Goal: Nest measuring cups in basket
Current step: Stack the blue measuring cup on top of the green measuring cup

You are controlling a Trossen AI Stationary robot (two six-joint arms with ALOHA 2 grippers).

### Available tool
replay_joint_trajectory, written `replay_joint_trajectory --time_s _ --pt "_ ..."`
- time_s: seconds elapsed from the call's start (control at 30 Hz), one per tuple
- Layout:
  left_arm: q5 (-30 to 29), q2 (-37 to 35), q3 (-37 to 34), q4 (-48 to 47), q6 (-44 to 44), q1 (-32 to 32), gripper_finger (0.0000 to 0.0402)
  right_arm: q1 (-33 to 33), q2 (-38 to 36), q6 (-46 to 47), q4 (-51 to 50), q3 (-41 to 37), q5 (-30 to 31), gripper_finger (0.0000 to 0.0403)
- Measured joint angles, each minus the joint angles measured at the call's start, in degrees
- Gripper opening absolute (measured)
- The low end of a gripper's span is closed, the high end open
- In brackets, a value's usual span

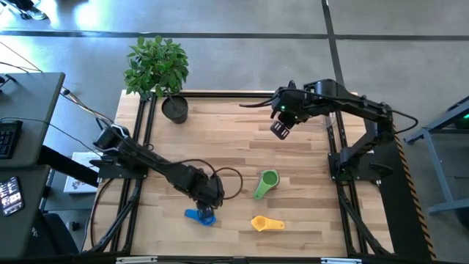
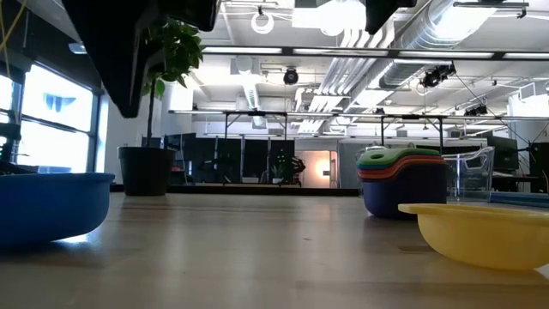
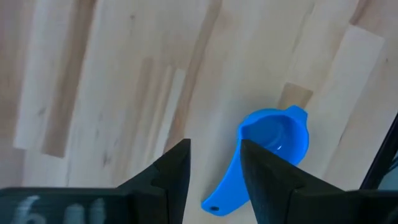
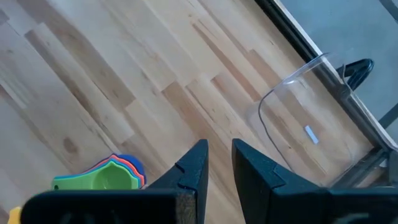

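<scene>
Under the open left hand [image 3: 214,168], the blue cup's [image 3: 273,140] handle is mostly in view.

From above, my left gripper [image 1: 207,199] covers part of the blue cup [image 1: 199,215]. Basket [image 4: 309,134]: on the right wrist picture's right side, too faint to find from above. Nested stack [image 1: 267,183]: only the green top shows from above. Low view: yellow cup [image 2: 480,230] cropped at the right edge.
</scene>
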Motion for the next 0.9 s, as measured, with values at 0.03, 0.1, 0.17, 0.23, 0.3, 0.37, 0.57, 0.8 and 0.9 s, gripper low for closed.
replay_joint_trajectory --time_s 0.03,0.1,0.17,0.23,0.3,0.37,0.57,0.8,0.9 --pt "0.01 0.37 0.00 0.55 0.00 -0.34 0.0131 0.00 0.00 0.11 -0.02 0.00 -0.04 0.0064" --pt "0.01 1.14 0.00 0.92 0.02 -1.00 0.0131 0.00 0.00 0.08 -0.02 0.00 -0.05 0.0064" --pt "-0.03 1.76 0.00 2.13 0.02 -1.71 0.0131 0.00 0.00 0.03 -0.01 0.00 -0.05 0.0064" --pt "-0.02 2.52 0.00 2.52 -0.01 -2.35 0.0131 0.00 0.00 -0.07 -0.02 0.00 -0.04 0.0064" --pt "-0.02 3.26 0.00 3.00 -0.01 -2.95 0.0131 0.00 0.00 0.08 -0.02 0.00 -0.04 0.0064" --pt "-0.04 3.88 0.00 3.57 -0.01 -3.42 0.0131 0.00 0.00 0.08 -0.02 0.00 -0.04 0.0064" --pt "-0.08 5.05 0.00 4.26 -0.01 -3.96 0.0131 0.00 0.00 0.08 -0.02 0.00 0.00 0.0064" --pt "-0.43 5.71 0.02 5.15 1.39 -3.97 0.0131 0.00 0.00 0.11 -0.02 0.00 0.18 0.0064" --pt "-0.47 6.02 -0.02 4.82 1.39 -4.22 0.0131 0.00 0.00 0.10 -0.02 0.00 0.19 0.0064"
